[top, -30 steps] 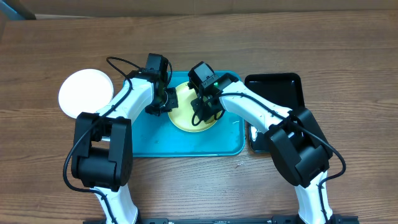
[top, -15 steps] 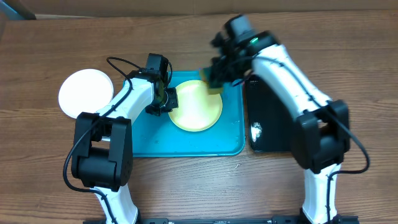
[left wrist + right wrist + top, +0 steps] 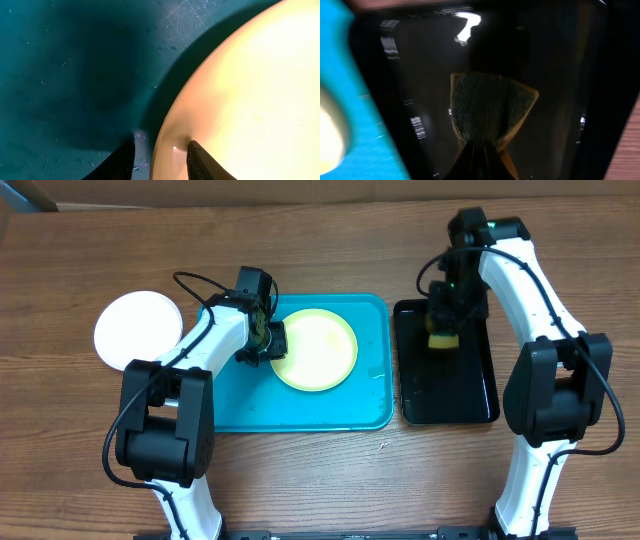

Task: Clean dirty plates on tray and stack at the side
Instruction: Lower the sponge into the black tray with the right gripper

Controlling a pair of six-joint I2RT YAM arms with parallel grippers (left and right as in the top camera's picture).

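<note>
On the table from above, 1 white plate sits left of the blue tray. The yellow plate lies on that tray, looks clean, not stacked yet. Left wrist: left gripper spread loosely astride its rim. Right wrist: right gripper pinching the sponge over the black tray.
</note>
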